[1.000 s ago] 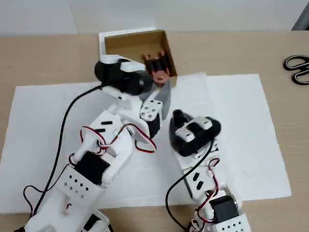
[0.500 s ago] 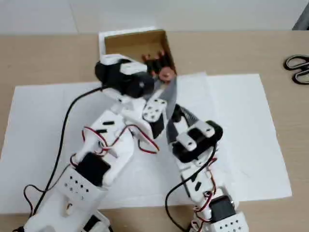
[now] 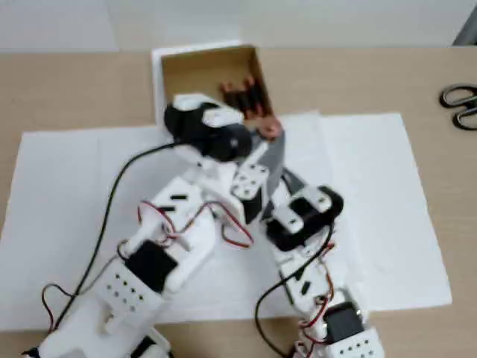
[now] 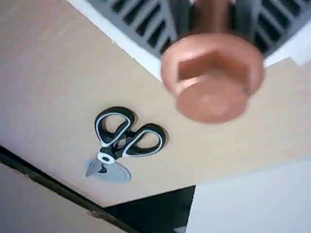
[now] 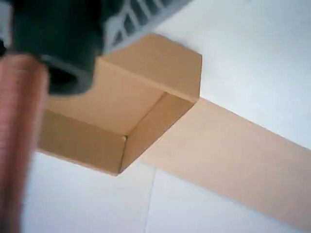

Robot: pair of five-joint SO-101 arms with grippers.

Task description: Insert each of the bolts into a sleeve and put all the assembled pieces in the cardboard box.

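1. We are seeing the left gripper point(image 4: 214, 17) clamping a copper bolt point(image 3: 270, 129) by its shank, with grey fingers point(image 4: 131, 17) pressing on either side and the hexagonal head sticking out past the tips.
2. The bolt is hanging over the white paper point(image 3: 373, 186), just right of and slightly nearer than the near right corner of the cardboard box point(image 3: 158, 71). Several finished pieces point(image 3: 244, 95) are lying inside the box against its right wall.
3. A second ago the left gripper and its copper piece were sitting at that box corner, close to the finished pieces. Since then it has been sliding right and nearer, away from the box.
4. Over the same second the right gripper point(image 3: 287, 180) has barely been moving, and it is now sitting just beside the left gripper.
5. In the right wrist view it seems to be gripping a black sleeve point(image 5: 58, 46), with the bolt's thread running right beside the sleeve's open end. We are not able to tell whether the tip is inside yet.
6. We are judging that the arms are meeting to mate bolt and sleeve. Lining the thread up with the bore is looking like the delicate part, and boxing this piece is yet to come.
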